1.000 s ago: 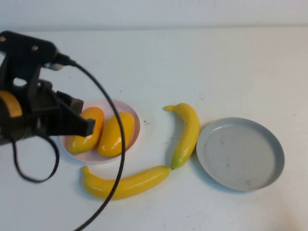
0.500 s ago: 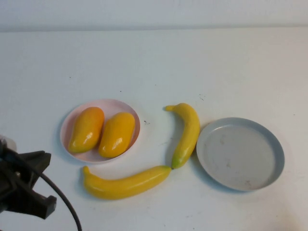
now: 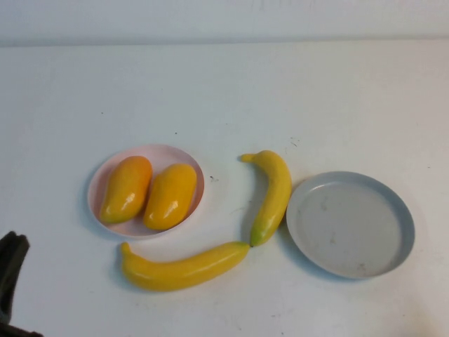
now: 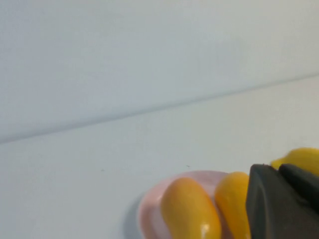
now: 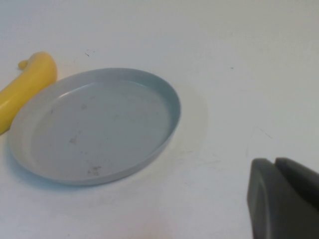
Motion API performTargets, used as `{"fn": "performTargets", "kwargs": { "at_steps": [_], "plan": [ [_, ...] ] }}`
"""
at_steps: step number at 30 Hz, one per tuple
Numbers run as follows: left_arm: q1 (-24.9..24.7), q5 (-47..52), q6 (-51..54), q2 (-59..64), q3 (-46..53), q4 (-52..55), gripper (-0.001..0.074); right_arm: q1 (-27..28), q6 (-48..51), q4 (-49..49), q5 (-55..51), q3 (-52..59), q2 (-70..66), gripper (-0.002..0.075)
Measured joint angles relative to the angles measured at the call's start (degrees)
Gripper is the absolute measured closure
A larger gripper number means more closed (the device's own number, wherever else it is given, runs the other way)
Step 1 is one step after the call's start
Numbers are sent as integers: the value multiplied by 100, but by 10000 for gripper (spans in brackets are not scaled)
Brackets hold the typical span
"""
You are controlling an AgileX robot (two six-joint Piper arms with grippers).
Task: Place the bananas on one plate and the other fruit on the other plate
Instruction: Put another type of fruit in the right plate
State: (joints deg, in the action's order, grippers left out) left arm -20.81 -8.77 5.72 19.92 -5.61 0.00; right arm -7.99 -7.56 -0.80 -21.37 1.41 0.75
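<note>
Two orange-yellow mangoes (image 3: 126, 188) (image 3: 170, 195) lie side by side on the pink plate (image 3: 165, 154) at centre left. One banana (image 3: 273, 193) lies on the table just left of the empty grey plate (image 3: 351, 225). The other banana (image 3: 184, 268) lies on the table in front of the pink plate. My left gripper (image 4: 279, 168) is shut and empty, raised and well back from the pink plate (image 4: 149, 214); a dark part of it shows at the front left corner (image 3: 10, 277). My right gripper (image 5: 275, 162) is shut and empty, beside the grey plate (image 5: 99, 124).
The white table (image 3: 231, 91) runs back to a pale wall. The right wrist view shows the stem end of one banana (image 5: 27, 84) next to the grey plate's rim.
My left arm has pulled back from over the pink plate toward the front left corner and is almost out of the high view. The fruit and plates have not moved.
</note>
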Motion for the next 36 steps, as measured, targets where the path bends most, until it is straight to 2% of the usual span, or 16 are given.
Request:
{"fn": "performTargets", "kwargs": {
  "at_steps": [8,11,15,25,36],
  "plan": [
    [1392,51,24,-1475,696,-167,733,0,0,0,0,0,0,742],
    [1693,340,4,-1952,700,-178,733,0,0,0,0,0,0,742],
    [1755,798,-74,-2044,709,-188,733,0,0,0,0,0,0,742],
    [1646,2918,-216,-2044,709,-166,733,0,0,11,-5,0,0,742],
    [1646,3026,-216,-2053,709,-147,733,0,0,11,-5,0,0,741]
  ]
}}
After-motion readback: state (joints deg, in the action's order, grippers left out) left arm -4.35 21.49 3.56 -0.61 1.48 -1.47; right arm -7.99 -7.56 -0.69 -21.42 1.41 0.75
